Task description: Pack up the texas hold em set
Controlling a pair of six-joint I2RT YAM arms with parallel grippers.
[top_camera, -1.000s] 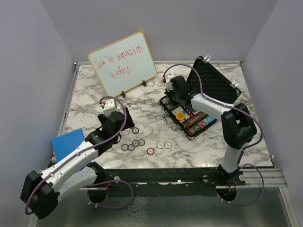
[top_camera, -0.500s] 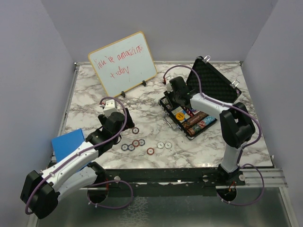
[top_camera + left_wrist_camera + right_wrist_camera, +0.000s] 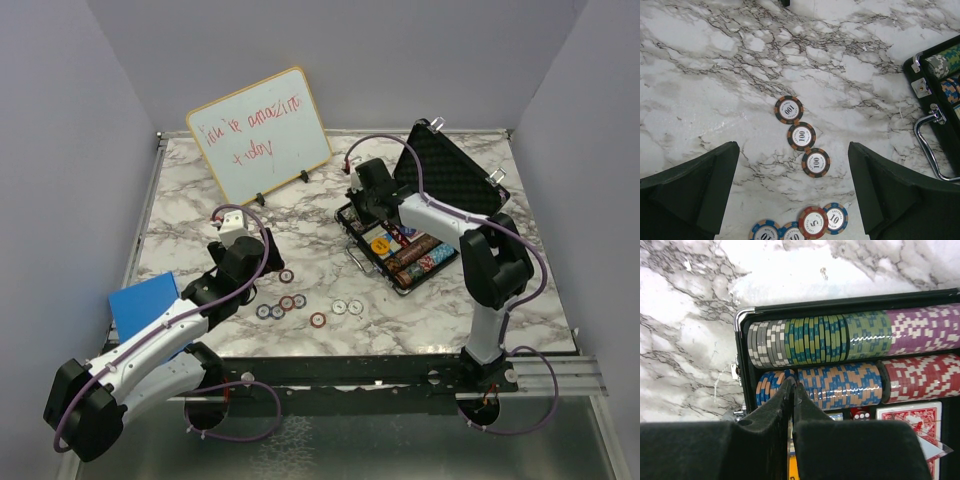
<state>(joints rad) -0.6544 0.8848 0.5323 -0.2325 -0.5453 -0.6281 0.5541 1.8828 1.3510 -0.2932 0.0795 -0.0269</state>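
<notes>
briefcase [image 3: 455, 178] sits open on right of tabletop [image 3: 190, 215], chip rows [image 3: 840, 337] inside. my right fingers [image 3: 765, 425] pressed together over them. left fingers [image 3: 695, 190] spread wide above loose chips [image 3: 802, 136] on tabletop.

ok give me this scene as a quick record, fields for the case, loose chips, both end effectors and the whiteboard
briefcase: open on the right of the table, lid raised, chip rows and red card deck inside
loose chips: flat on the marble, left of the case
left end effector: open, above the loose chips, holding nothing
right end effector: shut, tips at the blue-orange chip row
whiteboard: propped up at back left, red writing
</notes>
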